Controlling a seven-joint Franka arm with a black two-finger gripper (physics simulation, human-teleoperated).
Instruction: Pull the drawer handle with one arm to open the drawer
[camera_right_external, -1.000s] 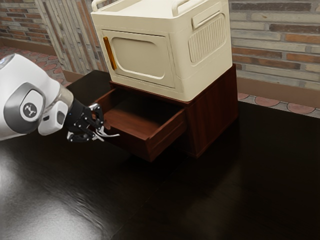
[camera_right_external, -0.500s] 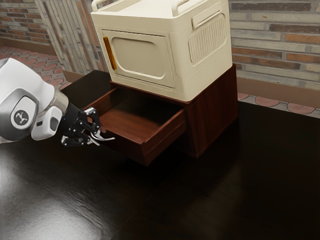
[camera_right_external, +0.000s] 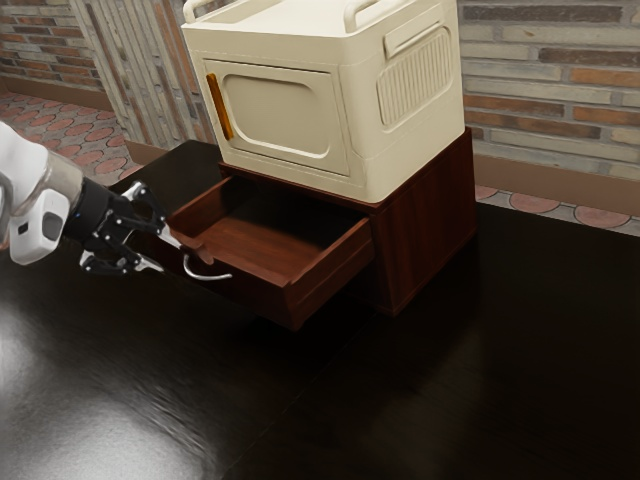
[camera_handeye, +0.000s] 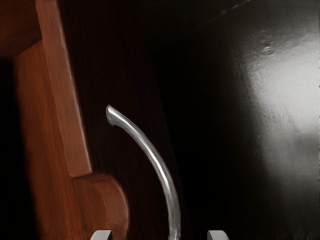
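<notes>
Backed off the handle since half a second ago, the gripper (camera_right_external: 170, 256) has shifted toward the left edge of the exterior view, while the drawer (camera_right_external: 248, 288) sits where it was then, a little farther out than in the earliest frame. At left of centre, the gripper's two fingers stand apart with nothing clamped between them. Just beside them, toward the middle of the frame, the curved silver handle (camera_right_external: 207, 278) juts from the drawer front; in the wrist view its arc reaches down between the separated fingertips. Behind it the drawer is open, its bare wooden floor visible, below the centre of the frame. It comes out of the dark red wooden cabinet (camera_right_external: 425, 230), right of centre. On that cabinet, upper centre, rests a cream box (camera_right_external: 285, 115) with an amber door grip (camera_right_external: 219, 106). Around the cabinet lies the glossy black table (camera_right_external: 400, 400), with a brick wall (camera_right_external: 550, 75) at upper right.
</notes>
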